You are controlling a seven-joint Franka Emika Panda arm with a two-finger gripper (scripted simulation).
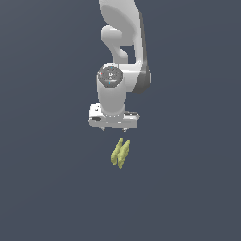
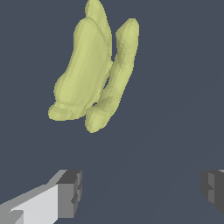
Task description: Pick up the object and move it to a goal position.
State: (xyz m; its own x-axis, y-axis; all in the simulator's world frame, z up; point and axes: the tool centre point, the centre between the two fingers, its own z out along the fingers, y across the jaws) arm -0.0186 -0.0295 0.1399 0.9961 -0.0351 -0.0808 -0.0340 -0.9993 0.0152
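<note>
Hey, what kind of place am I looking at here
Most likely a bare physics-simulation scene, not a real room: flat featureless dark blue-grey ground, a smoothly rendered white robot arm with open gripper, and a blocky yellow-green banana-like bunch.

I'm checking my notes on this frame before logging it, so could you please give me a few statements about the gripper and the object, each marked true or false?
1. The gripper is open. True.
2. The fingers are clamped on the object. False: in the wrist view it lies clear of both fingers, not between them.
3. The object is yellow-green, with elongated lobes side by side. True.
4. The object is red and round. False: it is yellow-green and elongated.
5. In the exterior view the object shows below the gripper. True.
</note>
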